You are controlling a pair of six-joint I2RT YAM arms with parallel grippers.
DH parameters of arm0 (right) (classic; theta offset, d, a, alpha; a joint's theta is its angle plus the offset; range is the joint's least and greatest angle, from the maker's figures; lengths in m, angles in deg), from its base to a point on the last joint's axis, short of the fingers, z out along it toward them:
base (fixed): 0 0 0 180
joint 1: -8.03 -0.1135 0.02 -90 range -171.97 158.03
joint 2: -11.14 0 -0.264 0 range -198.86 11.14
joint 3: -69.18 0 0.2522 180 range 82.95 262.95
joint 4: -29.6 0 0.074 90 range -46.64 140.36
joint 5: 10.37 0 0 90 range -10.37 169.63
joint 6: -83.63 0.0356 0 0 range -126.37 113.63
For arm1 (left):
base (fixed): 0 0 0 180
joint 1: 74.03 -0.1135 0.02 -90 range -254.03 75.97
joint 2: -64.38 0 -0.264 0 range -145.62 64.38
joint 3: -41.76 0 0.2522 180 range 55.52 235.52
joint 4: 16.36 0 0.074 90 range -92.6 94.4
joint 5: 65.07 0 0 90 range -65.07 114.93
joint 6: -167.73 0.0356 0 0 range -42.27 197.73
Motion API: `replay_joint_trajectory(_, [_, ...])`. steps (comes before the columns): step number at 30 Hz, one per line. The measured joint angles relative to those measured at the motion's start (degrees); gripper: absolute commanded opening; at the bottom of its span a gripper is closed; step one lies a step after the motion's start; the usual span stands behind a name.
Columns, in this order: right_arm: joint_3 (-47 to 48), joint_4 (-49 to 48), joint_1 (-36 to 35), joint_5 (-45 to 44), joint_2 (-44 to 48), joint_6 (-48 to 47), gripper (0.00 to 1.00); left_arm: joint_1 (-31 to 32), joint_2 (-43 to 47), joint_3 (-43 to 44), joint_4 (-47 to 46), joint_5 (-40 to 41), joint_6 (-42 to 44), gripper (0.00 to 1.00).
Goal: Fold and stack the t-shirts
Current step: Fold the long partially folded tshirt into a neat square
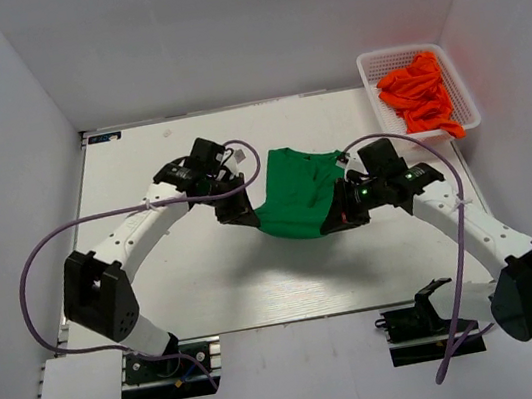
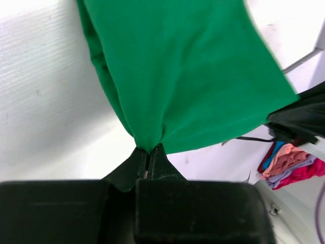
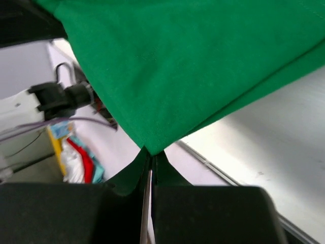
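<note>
A green t-shirt hangs stretched between my two grippers above the middle of the table. My left gripper is shut on its lower left corner. At the right, my right gripper is shut on the other lower corner. The cloth fans out from each pinch and sags between them; its far edge rests on the table. Orange t-shirts lie heaped in the basket at the back right.
The white mesh basket stands at the table's back right corner. The white table ends in a near edge just ahead of the arm bases. White walls close in on the left, back and right.
</note>
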Motion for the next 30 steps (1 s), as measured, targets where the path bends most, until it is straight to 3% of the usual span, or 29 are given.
replay_joint_trajectory(12, [0.61, 1.01, 2.38, 9.03, -0.02, 1.70, 0.00, -0.79, -3.80, 14.43, 8.48, 0.98, 0.92, 0.00])
replay_joint_trajectory(21, [1.44, -2.91, 9.25, 14.29, -6.80, 1.09, 0.00, -0.90, -18.12, 29.97, 7.23, 4.17, 0.28, 0.00])
replay_joint_trajectory(30, [12.04, -1.57, 17.00, 16.13, -17.77, -3.45, 0.00, -1.07, -31.76, 45.42, 6.27, 7.37, -0.90, 0.00])
